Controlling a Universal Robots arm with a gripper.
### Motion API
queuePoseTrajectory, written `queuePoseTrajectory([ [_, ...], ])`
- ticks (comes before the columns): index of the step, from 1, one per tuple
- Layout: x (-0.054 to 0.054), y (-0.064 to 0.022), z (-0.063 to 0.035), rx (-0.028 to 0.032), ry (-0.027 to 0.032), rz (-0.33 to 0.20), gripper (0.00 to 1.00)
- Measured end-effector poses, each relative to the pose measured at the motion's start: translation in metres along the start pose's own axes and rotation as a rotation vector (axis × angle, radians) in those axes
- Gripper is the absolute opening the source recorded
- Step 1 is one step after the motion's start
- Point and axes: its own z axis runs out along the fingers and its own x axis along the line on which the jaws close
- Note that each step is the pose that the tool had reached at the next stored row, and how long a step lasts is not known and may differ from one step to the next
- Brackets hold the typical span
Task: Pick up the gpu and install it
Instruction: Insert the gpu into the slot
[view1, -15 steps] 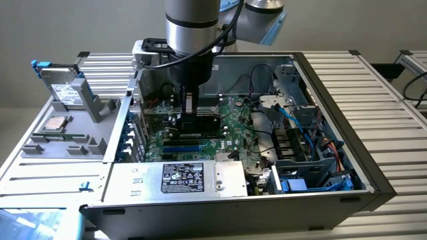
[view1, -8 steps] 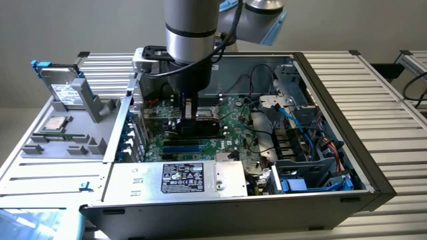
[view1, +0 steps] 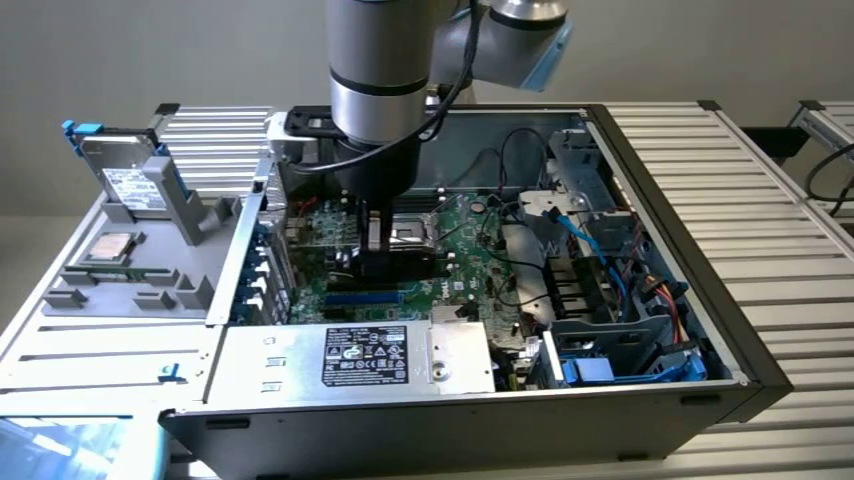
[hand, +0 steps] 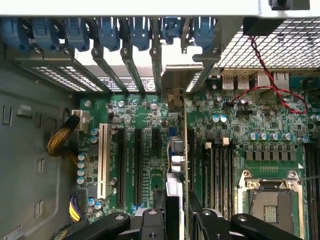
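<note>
**A:** Start at the exterior view's left. What's there?

**B:** A grey tray (view1: 147, 270) beside the machine, with a hard drive (view1: 134, 185) standing on edge in it.

**A:** And the arm?

**B:** The arm (view1: 380, 70) hangs straight down from the top of the frame, its last link vertical, into the open computer case (view1: 741, 340). A black cable runs down alongside it. The gripper (view1: 378, 248) is low inside and points squarely at the motherboard (view1: 467, 250).

**A:** Is it holding anything?

**B:** Yes. In the wrist view the two fingers (hand: 197, 212) pinch the gpu (hand: 176, 155), one on each face. The card stands on edge between them. Its silver bracket end reaches the rear slot openings, beneath the row of blue latches (hand: 107, 30).

**A:** Where over the board?

**B:** Between the long expansion slots (hand: 137, 165) and the memory slots, with the CPU socket (hand: 270, 200) beyond those. I can't tell whether its lower edge is seated in a slot.

**A:** Further right?

**B:** The silver power supply (view1: 354, 360) sits at the near edge of the case. Blue cables (view1: 587, 235) and the drive bay are at the exterior view's right.
</note>
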Motion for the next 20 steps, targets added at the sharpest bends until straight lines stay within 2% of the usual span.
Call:
queuePoseTrajectory([
  [5, 0.001, 0.0025, 0.0055, -0.0004, 0.0002, 0.001, 0.28],
  [20, 0.003, 0.0067, 0.0121, -0.0022, -0.0002, 0.002, 0.28],
])
